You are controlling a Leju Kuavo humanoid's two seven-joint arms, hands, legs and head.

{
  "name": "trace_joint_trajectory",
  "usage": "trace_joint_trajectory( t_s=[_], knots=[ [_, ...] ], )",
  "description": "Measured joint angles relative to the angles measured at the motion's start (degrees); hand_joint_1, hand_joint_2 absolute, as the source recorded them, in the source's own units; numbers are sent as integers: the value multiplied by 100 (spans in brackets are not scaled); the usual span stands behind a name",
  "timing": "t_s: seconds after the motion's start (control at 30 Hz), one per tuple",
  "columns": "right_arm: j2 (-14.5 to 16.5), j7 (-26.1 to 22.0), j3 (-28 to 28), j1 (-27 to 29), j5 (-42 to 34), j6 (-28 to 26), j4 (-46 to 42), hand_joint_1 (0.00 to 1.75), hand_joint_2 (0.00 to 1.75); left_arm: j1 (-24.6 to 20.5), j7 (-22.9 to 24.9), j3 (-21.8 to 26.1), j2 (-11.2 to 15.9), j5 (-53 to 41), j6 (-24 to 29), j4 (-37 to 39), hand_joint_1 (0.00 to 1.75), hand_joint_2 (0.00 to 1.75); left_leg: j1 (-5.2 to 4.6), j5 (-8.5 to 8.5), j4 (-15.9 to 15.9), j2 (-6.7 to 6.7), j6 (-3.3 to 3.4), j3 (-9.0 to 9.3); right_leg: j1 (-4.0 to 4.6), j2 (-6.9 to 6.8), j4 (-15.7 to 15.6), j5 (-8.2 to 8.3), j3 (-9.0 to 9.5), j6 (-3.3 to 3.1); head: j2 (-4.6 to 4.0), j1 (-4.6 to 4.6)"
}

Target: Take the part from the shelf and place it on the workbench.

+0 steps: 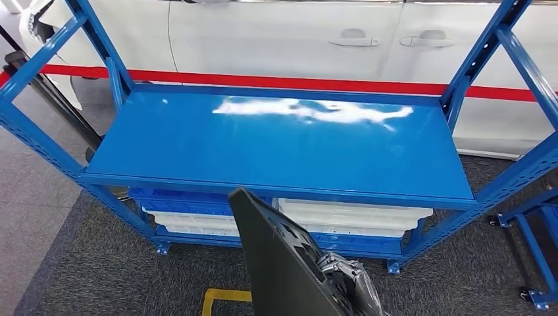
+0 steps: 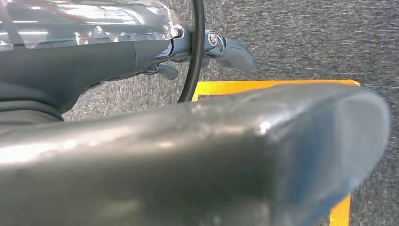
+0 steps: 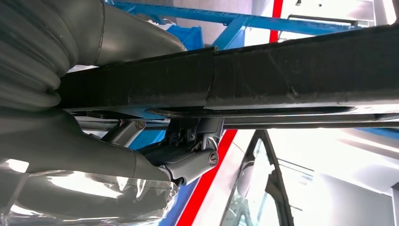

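the right hand (image 1: 345, 273) grips a large flat black part (image 1: 279, 263), its fingers wrapped round the lower edge while the panel rises tilted above and ahead of the hand. in the right wrist view the part (image 3: 282, 70) runs as a dark bar straight across the front of the hand, with the thumb on one face and the darker fingers (image 3: 188, 165) hooked onto the other, so the hold looks firm. the left hand (image 2: 211, 47) hangs over grey carpet and a yellow floor marking (image 2: 263, 86); its fingers look loosely extended with nothing between them, though the big blurred thumb hides much of it.

the step in hand seems to be the carry: the part is already off the shelf and held, not yet set down. beyond the hand and the part's top edge lies the bare blue surface (image 1: 276, 141) of a metal rack, with blue and white bins (image 1: 349, 217) stacked on the level beneath. if this top is the workbench, the next move calls for lifting the part above the front rim, reaching forward, and lowering it flat before the fingers let go. the tilt and the panel's breadth risk catching that rim.

no brand, label or writing can be read on the part, the rack or the white car (image 1: 296, 39) behind the red stripe.
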Motion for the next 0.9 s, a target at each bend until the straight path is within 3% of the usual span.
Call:
trace_joint_trajectory(
  t_s=[0.07,0.13,0.17,0.2,0.27,0.3,0.33,0.37,0.43,0.5,0.57,0.63,0.67,0.77,0.8,0.83,0.9],
  knots=[
    [-5,1,0,0,0,13,-2,175,175,-9,-15,0,0,5,23,0,0,0,-32,-53,-337,-3,47,156,-11,-10,-20,104,-23,65,0,0],
    [-6,6,0,9,0,20,-1,175,175,-4,-19,1,-6,17,43,3,0,0,-14,69,-386,16,114,79,-25,-4,-15,98,-63,127,0,0],
    [-6,10,0,16,-1,22,0,175,175,-2,-16,1,-9,24,48,4,0,0,1,145,-409,33,162,24,-31,4,79,-50,-111,147,0,0],
    [-5,16,-1,22,-3,27,1,175,175,0,-12,2,-11,31,52,5,0,0,16,224,-429,51,199,-46,-39,12,283,-306,-184,162,0,0],
    [5,27,-2,30,-15,48,1,175,175,-1,6,2,-11,43,55,5,0,0,9,354,-419,73,234,-206,-65,17,940,-875,-345,189,0,1],
    [10,33,-3,34,-22,64,1,175,175,0,20,3,-12,49,56,5,0,0,7,417,-404,81,225,-292,-77,17,1266,-1010,-391,207,0,1],
    [15,36,-4,39,-30,81,1,175,175,1,37,4,-13,56,57,5,0,0,8,477,-379,87,214,-385,-88,17,1472,-992,-377,223,0,0],
    [16,39,-5,46,-36,96,1,175,175,3,51,6,-14,63,59,5,0,0,12,532,-343,92,196,-488,-101,16,1508,-857,-280,236,0,0],
    [16,46,-7,55,-42,116,-4,175,175,4,74,10,-15,70,61,5,0,0,22,615,-241,94,149,-689,-129,12,1019,-559,198,247,0,0],
    [16,52,-9,54,-39,123,-31,175,175,1,88,13,-16,72,64,5,0,0,10,675,-129,91,88,-833,-123,12,259,-603,740,230,0,-1],
    [16,54,-13,55,-21,132,-58,175,175,1,94,15,-16,71,68,5,0,0,-2,753,-86,89,11,-897,-85,17,-84,-723,917,172,0,-1],
    [11,49,-21,69,16,132,-68,175,175,13,93,19,-15,70,70,7,0,0,17,777,-68,81,-66,-939,-85,4,-102,-647,833,76,0,-1],
    [-3,29,-30,94,21,118,-78,175,175,16,88,20,-15,67,73,7,0,0,28,646,18,74,-99,-985,-91,-7,-106,-585,775,25,0,0],
    [-46,-187,-60,334,-123,32,-151,175,175,35,56,23,-16,55,91,8,0,0,46,-235,857,62,-172,-1204,-81,-43,-106,-384,534,-61,0,0],
    [-49,-256,-64,437,-193,11,-181,175,175,43,39,23,-16,53,104,8,0,0,47,-419,1194,62,-183,-1241,-69,-51,-99,-318,443,-66,0,-1],
    [-50,-295,-65,523,-248,-1,-207,175,175,47,19,25,-16,53,124,8,0,0,47,-440,1421,63,-184,-1217,-56,-56,-87,-252,348,-69,0,0],
    [-50,-314,-66,635,-310,-6,-239,175,175,45,-16,33,-16,56,175,8,0,0,41,-146,1364,60,-149,-932,-34,-50,-54,-129,155,-65,0,-1]
  ],
)
